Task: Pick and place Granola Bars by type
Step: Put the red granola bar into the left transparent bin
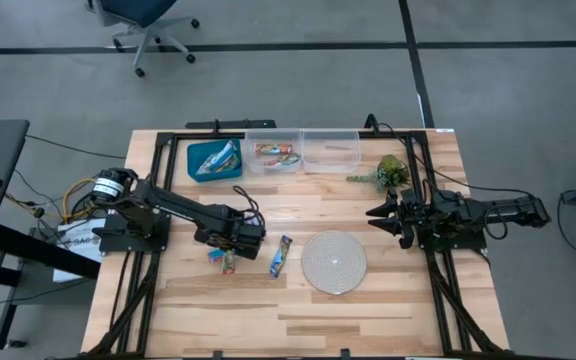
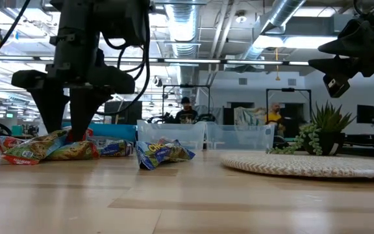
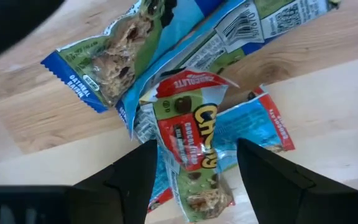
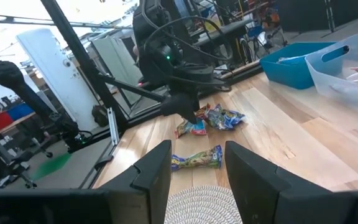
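Left gripper [image 1: 226,252] hung low over a small heap of Granola Bars [image 1: 222,259] at about 8 o'clock on the bench [image 1: 388,300], jaws spread wide either side of a red-and-green bar [image 3: 191,146], not closed on it. One blue bar [image 1: 281,256] lay apart, just toward 3 o'clock of the heap, beside the round woven mat [image 1: 333,261]. Right gripper [image 1: 378,213] waited at 3 o'clock, jaws parted, holding nothing

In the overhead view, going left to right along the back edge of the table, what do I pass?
Blue bin → clear bin holding red-wrapped granola bars → empty clear bin → green plant sprig.
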Controlling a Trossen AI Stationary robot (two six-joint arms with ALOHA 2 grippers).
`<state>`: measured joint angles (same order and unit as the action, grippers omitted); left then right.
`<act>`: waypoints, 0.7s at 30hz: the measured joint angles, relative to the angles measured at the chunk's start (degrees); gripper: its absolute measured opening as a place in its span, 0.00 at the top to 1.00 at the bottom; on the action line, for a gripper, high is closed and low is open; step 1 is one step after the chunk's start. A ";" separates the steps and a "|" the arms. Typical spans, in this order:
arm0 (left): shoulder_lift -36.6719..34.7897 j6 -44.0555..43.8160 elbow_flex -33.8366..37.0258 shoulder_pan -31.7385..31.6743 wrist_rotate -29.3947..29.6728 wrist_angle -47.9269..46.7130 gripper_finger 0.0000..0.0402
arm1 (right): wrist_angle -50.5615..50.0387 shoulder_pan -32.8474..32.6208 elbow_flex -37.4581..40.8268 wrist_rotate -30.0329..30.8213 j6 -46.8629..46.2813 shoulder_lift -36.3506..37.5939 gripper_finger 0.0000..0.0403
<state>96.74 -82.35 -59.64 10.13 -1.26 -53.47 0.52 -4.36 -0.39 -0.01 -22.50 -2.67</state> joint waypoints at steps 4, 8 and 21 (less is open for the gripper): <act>-0.02 -0.04 -0.01 -0.04 -0.23 -0.03 0.55 | -0.01 0.00 -0.01 0.00 -0.02 -0.01 0.64; -0.02 -0.04 -0.02 -0.04 -0.87 0.14 0.68 | -0.01 0.02 0.00 0.00 0.00 0.00 0.65; -0.02 0.15 -0.02 -0.05 -0.87 0.48 0.92 | -0.01 0.02 0.00 0.00 0.00 0.01 0.65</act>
<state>96.73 -82.19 -59.66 10.08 -2.13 -52.99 0.51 -4.34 -0.39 -0.01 -22.50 -2.66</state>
